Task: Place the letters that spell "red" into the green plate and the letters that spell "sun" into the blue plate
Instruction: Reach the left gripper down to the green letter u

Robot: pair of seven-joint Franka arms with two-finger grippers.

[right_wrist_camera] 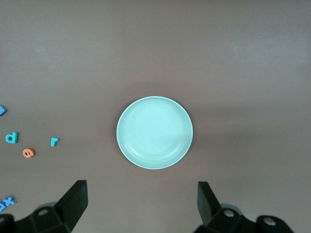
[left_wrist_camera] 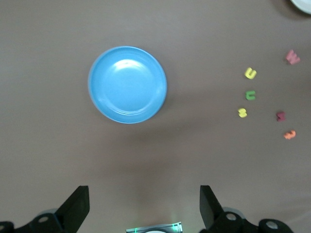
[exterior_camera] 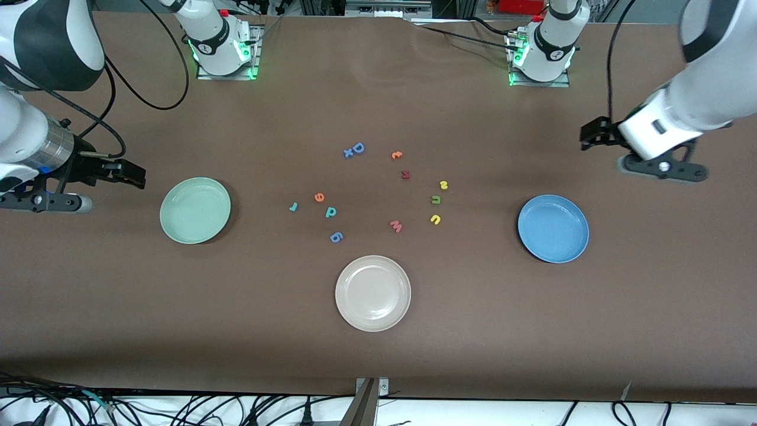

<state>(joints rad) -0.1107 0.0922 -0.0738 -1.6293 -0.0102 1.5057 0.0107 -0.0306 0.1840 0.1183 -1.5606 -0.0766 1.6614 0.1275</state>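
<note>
The empty green plate [exterior_camera: 195, 210] [right_wrist_camera: 154, 132] lies toward the right arm's end of the table, the empty blue plate [exterior_camera: 553, 228] [left_wrist_camera: 127, 85] toward the left arm's end. Between them lie the teal "r" [exterior_camera: 293, 206] [right_wrist_camera: 54, 141], orange "e" [exterior_camera: 319, 197] [right_wrist_camera: 28, 153] and teal "d" [exterior_camera: 331, 212] [right_wrist_camera: 11, 137], and closer to the blue plate the yellow "s" [exterior_camera: 443, 185] [left_wrist_camera: 242, 112], green "n" [exterior_camera: 436, 200] [left_wrist_camera: 250, 95] and yellow "u" [exterior_camera: 435, 219] [left_wrist_camera: 250, 73]. My right gripper [exterior_camera: 41, 202] [right_wrist_camera: 141, 191] hangs open over bare table beside the green plate. My left gripper [exterior_camera: 662, 167] [left_wrist_camera: 144, 194] hangs open beside the blue plate.
A beige plate [exterior_camera: 372, 293] sits nearest the front camera. Other letters lie in the middle: a blue "D" [exterior_camera: 358, 148], a blue "x" [exterior_camera: 348, 153], an orange letter [exterior_camera: 396, 155], a dark red letter [exterior_camera: 405, 174], a pink "w" [exterior_camera: 396, 226], a blue "g" [exterior_camera: 336, 237].
</note>
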